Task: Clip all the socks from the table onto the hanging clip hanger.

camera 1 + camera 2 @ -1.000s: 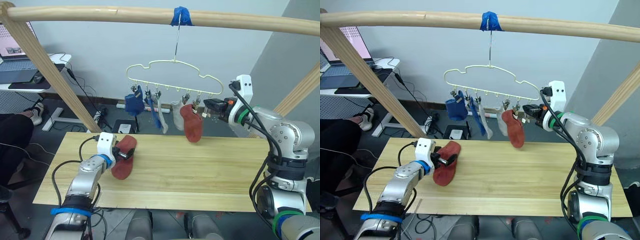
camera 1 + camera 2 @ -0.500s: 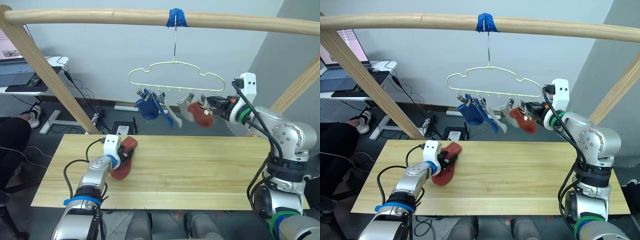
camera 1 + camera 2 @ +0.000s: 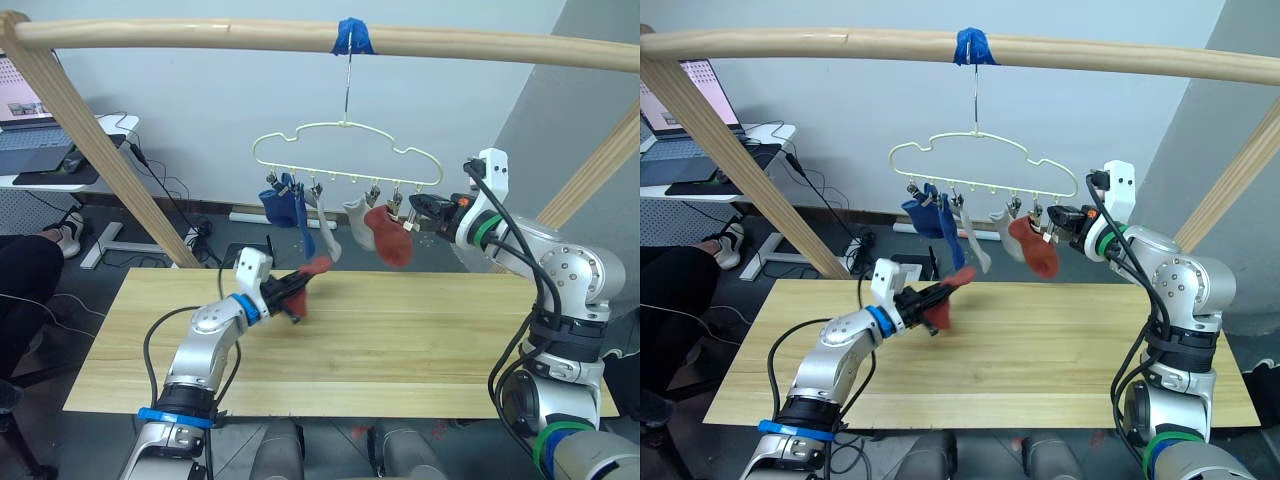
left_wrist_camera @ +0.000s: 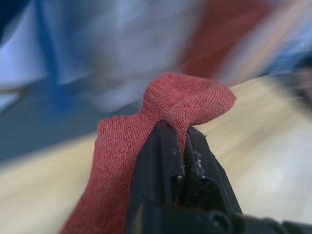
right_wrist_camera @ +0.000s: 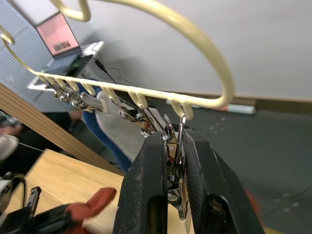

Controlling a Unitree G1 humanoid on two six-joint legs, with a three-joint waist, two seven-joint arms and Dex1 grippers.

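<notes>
My left gripper [image 3: 293, 290] is shut on a rust-red sock [image 3: 308, 276] and holds it above the table [image 3: 420, 350], left of centre. In the left wrist view the sock [image 4: 185, 100] folds over the shut fingertips [image 4: 165, 146]. The pale yellow clip hanger [image 3: 345, 152] hangs from the pole by its hook. Two blue socks [image 3: 278, 205], two grey socks [image 3: 356, 222] and one rust-red sock [image 3: 388, 240] hang from its clips. My right gripper [image 3: 418, 213] is shut on the metal clip [image 5: 174, 161] at the hanger's right end.
A round wooden pole with blue tape [image 3: 356, 33] spans the top, held by slanted wooden posts [image 3: 95, 150] at both sides. Behind the table on the left are a desk with a laptop [image 3: 40, 130], floor cables and a person's leg [image 3: 25, 275].
My left gripper closed on the rust-red sock and lifted it off the table, up and to the right. The socks on the hanger swung and still hang at a slant. The right gripper kept its hold on the clip.
</notes>
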